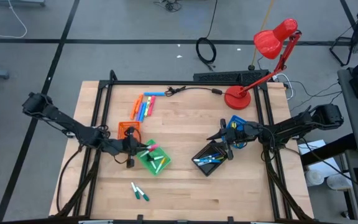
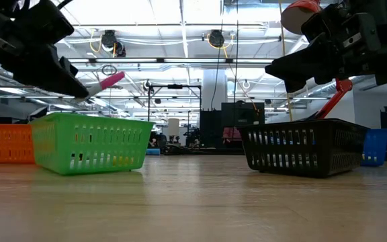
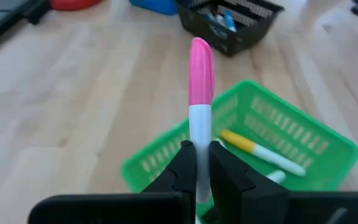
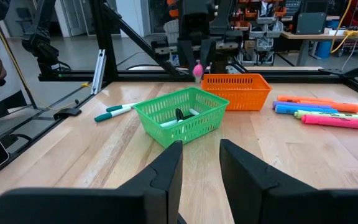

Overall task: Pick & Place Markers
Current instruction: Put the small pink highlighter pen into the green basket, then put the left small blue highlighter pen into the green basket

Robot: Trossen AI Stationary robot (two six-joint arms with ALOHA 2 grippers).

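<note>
**Pink marker poised over the green tray**

From above, the left gripper [image 1: 131,148] hangs by the green tray [image 1: 155,157], mid-desk.

At desk level, the pink marker [image 2: 106,83] slants over that tray's rim.

Its wrist view shows jaws clamped on the marker's white barrel; I'd centre it over the tray before letting go.

The right gripper [image 4: 199,163] hovers, jaws narrowly apart, empty.
</note>
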